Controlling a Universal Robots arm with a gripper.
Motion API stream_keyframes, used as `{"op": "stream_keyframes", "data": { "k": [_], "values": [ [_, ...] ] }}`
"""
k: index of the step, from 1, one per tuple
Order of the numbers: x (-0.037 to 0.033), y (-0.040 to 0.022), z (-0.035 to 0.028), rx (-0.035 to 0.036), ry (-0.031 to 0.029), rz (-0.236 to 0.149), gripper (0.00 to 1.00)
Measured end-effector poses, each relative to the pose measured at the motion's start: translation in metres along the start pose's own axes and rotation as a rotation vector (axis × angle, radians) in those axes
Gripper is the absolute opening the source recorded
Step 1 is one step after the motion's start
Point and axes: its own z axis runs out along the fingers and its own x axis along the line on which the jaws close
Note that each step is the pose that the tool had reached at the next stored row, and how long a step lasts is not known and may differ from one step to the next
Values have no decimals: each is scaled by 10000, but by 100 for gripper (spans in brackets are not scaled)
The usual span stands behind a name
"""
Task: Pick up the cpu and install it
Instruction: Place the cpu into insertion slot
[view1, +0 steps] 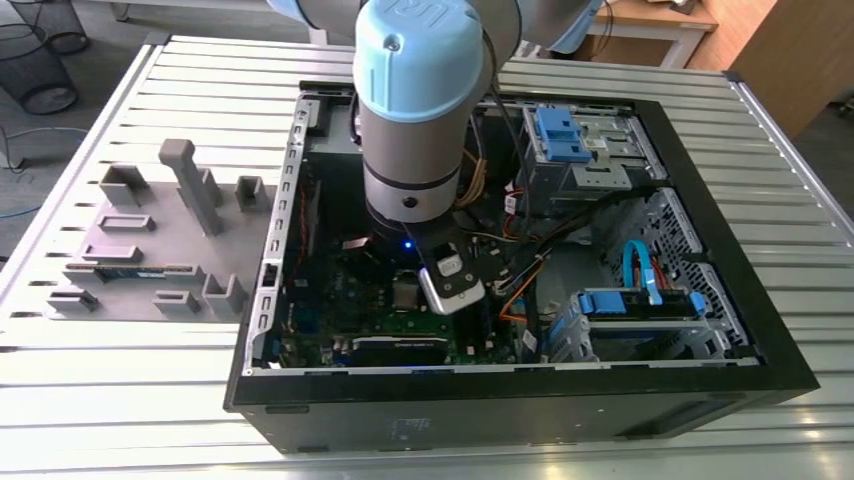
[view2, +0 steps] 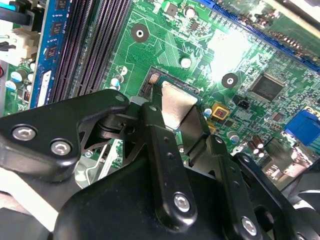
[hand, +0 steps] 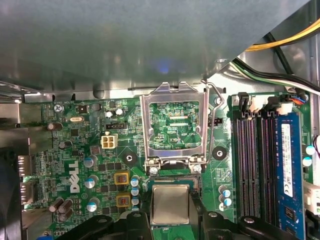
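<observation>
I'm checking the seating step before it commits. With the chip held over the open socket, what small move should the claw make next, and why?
Probably a slow, straight lowering, kept level. The claw is shut on the cpu over the socket, the hinged retention frame is flipped open, and whether the chip already touches the contacts cannot be told.

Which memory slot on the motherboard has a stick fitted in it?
The one farthest from the socket frame, holding the blue memory stick; the dark slots nearer it are empty.
</observation>
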Motion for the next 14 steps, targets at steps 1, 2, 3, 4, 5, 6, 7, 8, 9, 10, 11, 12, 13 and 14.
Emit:
{"op": "stream_keyframes", "data": {
  "k": [1,2,3,4,5,6,7,8,9,10,11,12,13,14],
  "values": [
    [0,0,1,-1,0,0,42],
    [-1,0,7,-2,9,-1,42],
    [-1,0,11,3,32,-2,42],
    [-1,-1,14,6,52,-2,42],
    [0,-1,14,8,64,-2,42],
    [0,-1,15,8,64,-1,42],
    [0,0,16,6,64,-1,42],
    [0,0,17,5,64,-1,42],
    [0,0,18,4,64,-1,42],
    [0,0,18,3,64,-1,42],
    [0,0,18,3,64,-1,42],
    [0,0,18,3,64,-1,42],
    [-1,0,17,5,65,-2,42],
    [0,0,17,6,66,-1,41]
  ]
}}
